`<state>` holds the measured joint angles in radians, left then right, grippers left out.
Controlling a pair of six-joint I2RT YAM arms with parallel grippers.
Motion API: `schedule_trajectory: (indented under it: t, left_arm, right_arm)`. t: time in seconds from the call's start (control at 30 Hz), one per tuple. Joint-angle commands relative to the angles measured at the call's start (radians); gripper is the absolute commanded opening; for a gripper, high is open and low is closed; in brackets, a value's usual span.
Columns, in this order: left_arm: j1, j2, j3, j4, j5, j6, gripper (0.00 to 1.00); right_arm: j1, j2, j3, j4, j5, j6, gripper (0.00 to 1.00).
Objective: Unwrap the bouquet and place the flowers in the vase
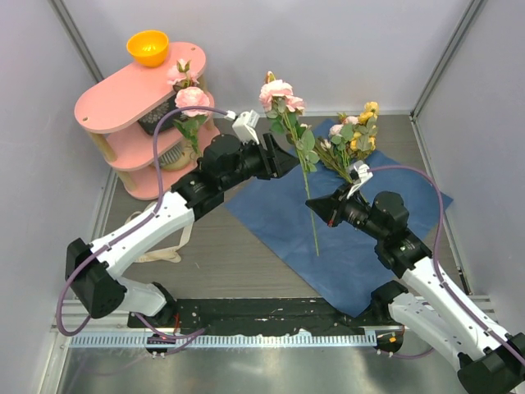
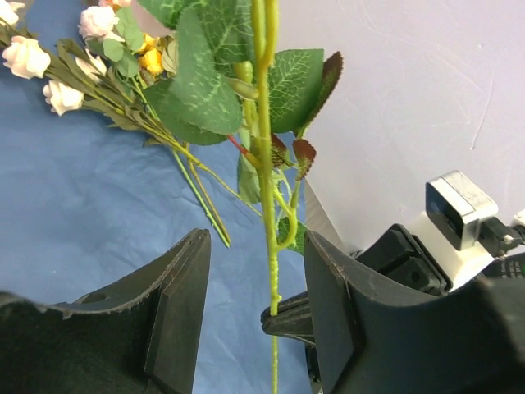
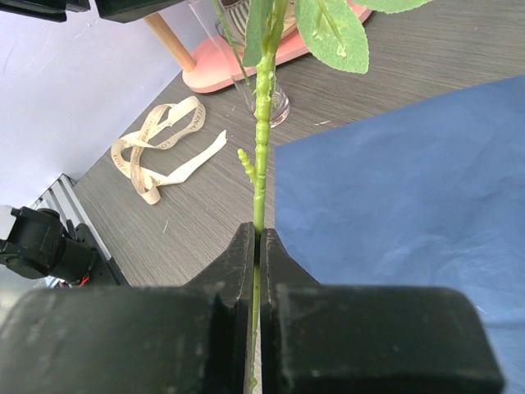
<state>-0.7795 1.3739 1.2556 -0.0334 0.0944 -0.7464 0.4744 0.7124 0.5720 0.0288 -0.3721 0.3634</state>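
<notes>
Stem (image 3: 260, 164) pinched by right fingers (image 3: 231, 283) (left fingers (image 2: 182, 305) apart).

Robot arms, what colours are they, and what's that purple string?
The left arm and right arm have white shells and black joints. The left gripper and right gripper have chunky black fingers. The purple string is a cable looping along each arm.

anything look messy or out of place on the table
Only unwrapping leftovers: the cream ribbon lies in a loose tangle near the pink shelf, and the blue paper is spread askew with loose flowers lying on it. Nothing looks spilled or broken.
</notes>
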Motion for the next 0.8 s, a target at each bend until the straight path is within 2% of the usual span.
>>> schedule_trajectory:
  t: [0.0, 0.43, 0.67, 0.77]
  left_arm:
    - [-0.003, 0.014, 0.054, -0.037, -0.032, 0.051, 0.52]
    - [-0.001, 0.08, 0.113, -0.017, 0.025, 0.062, 0.47]
    - [-0.003, 0.103, 0.139, -0.005, 0.036, 0.074, 0.34]
    - [-0.003, 0.109, 0.146, 0.0, 0.051, 0.073, 0.33]
  right_arm:
    - [0.007, -0.031, 0.0, 0.045, 0.009, -0.02, 0.01]
    - [0.029, -0.03, 0.002, 0.036, 0.007, -0.026, 0.01]
    - [0.046, -0.028, 0.002, 0.034, 0.002, -0.029, 0.01]
    - [0.05, -0.028, 0.002, 0.034, 0.005, -0.032, 0.01]
